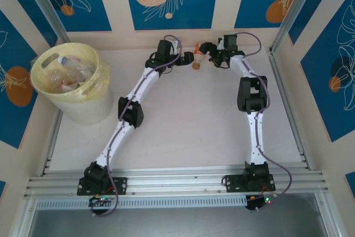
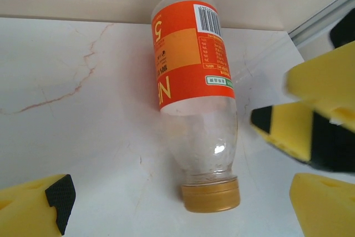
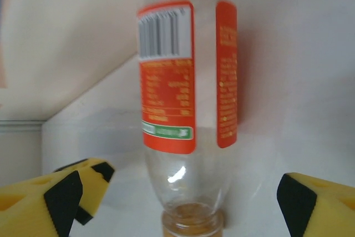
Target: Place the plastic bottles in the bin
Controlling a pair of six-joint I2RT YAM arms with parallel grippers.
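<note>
One clear plastic bottle (image 1: 197, 55) with an orange label and a gold cap lies on the table against the back wall, cap pointing toward the arms. In the left wrist view the bottle (image 2: 194, 76) lies between my open left gripper (image 2: 180, 215), whose yellow fingers (image 2: 36, 206) flank the cap end. My open right gripper (image 3: 177, 209) straddles the same bottle (image 3: 186, 98) from the other side. In the top view the left gripper (image 1: 187, 59) and right gripper (image 1: 211, 55) sit either side of it. The pale-yellow bin (image 1: 94, 109) stands at the far left, holding several bottles (image 1: 66, 73).
The back wall runs right behind the bottle. A metal frame post (image 1: 288, 15) rises at the back right. The right gripper's yellow fingers (image 2: 310, 120) crowd the right of the left wrist view. Bare white tabletop (image 1: 188, 126) lies between the arms.
</note>
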